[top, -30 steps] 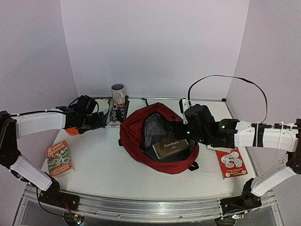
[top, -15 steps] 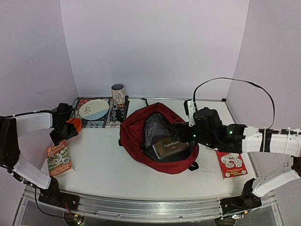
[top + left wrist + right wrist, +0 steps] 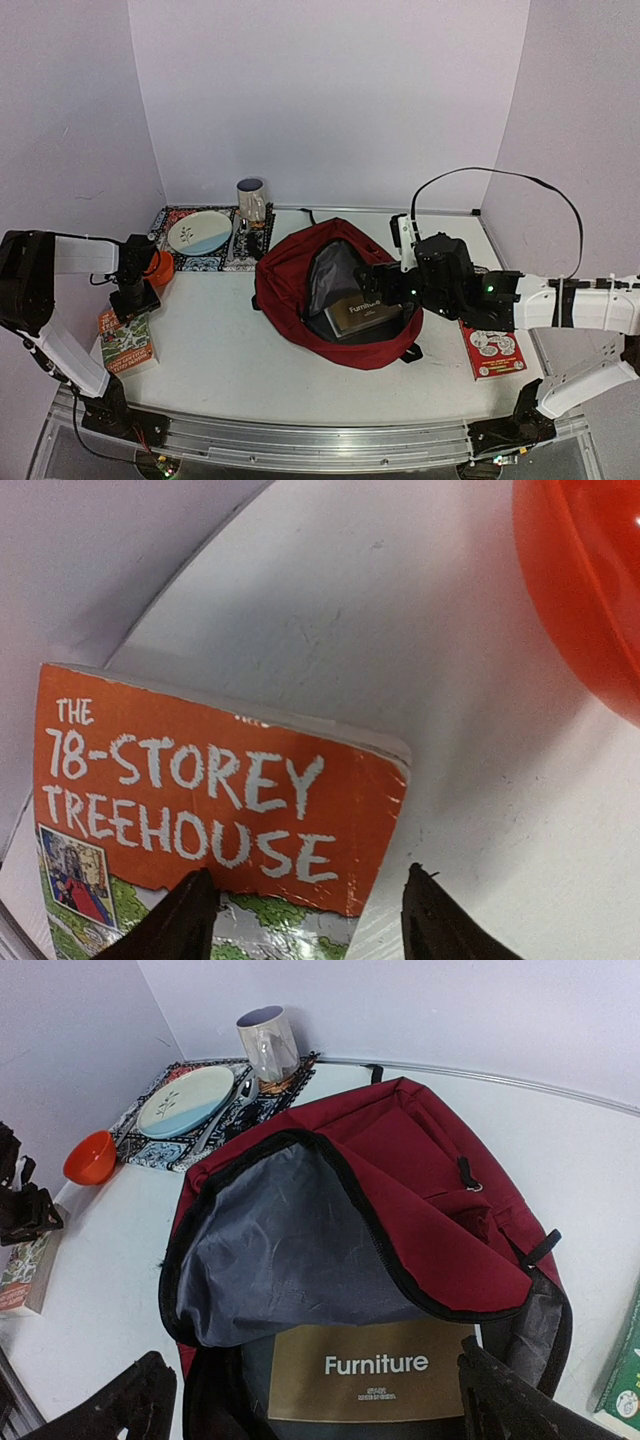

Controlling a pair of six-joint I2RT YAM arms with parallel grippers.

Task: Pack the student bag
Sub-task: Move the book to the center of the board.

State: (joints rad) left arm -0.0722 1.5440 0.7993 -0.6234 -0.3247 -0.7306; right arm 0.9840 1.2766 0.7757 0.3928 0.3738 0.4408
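Top external view: the student bag [image 3: 290,272] is seen lying flat mid-table, its mouth gaping toward the near edge, with a "Furniture" book [image 3: 365,312] already lodged inside. The right gripper [image 3: 374,283] is held at that opening, jaws spread wide and nothing gripped. In the right wrist view its fingers frame the bag's lower rim.

Over on the left, the left gripper [image 3: 310,912] is pointed down at the Treehouse book [image 3: 200,790]. Its jaws are parted to much less than the book's width, one finger over the cover and the other past its right side edge, with no firm grip to be made out. An orange bowl [image 3: 590,590] is passed just beside it.

The bag is judged soft and limp: the grey lining sags and the mouth could fold shut if nudged. A hold is best taken on the black zip-edged rim, where the fabric is firmest, and lifted to keep the opening clear.
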